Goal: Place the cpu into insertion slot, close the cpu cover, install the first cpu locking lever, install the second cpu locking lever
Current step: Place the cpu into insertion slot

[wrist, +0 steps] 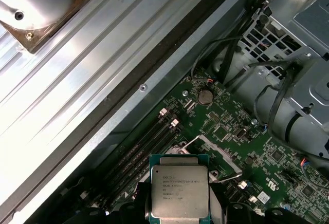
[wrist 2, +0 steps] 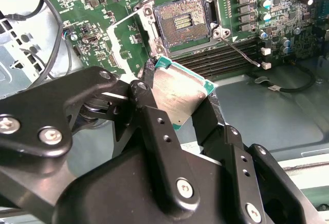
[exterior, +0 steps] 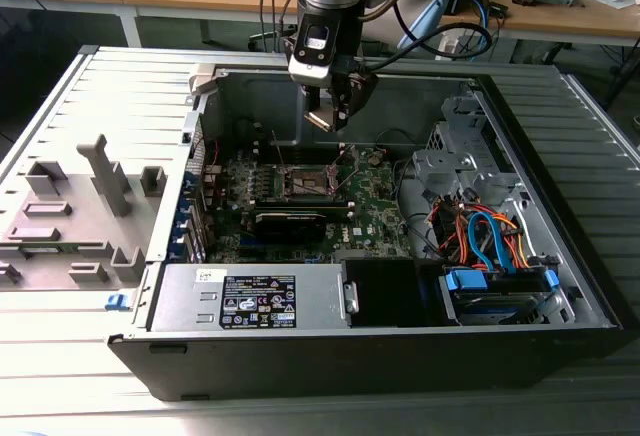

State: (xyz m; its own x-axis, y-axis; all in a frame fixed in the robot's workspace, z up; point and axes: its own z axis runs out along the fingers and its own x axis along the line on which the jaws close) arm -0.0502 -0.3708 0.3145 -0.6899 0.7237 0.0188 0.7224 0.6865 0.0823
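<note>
My gripper (exterior: 335, 111) hangs inside the open computer case, above the motherboard (exterior: 375, 206), and is shut on the cpu (wrist 2: 180, 98). The cpu (wrist: 179, 190) is a thin square chip with a silver lid and a green edge, pinched by its sides between the black fingers (wrist 2: 149, 106) and held tilted. The insertion slot (wrist 2: 182, 21), with its brownish-gold contact field bare, lies on the board a short way beyond the chip; in the exterior view the insertion slot (exterior: 308, 181) is below the gripper. The cpu cover (wrist 2: 117, 39) stands swung open beside it. A thin locking lever (wrist 2: 239, 49) sticks out unlatched.
A long black card (exterior: 290, 221) lies just in front of the socket. A power supply (exterior: 255, 301) fills the case's front, and a drive cage with orange and blue cables (exterior: 490, 246) sits at the exterior view's right. Grey fixtures (exterior: 80, 206) stand outside the case.
</note>
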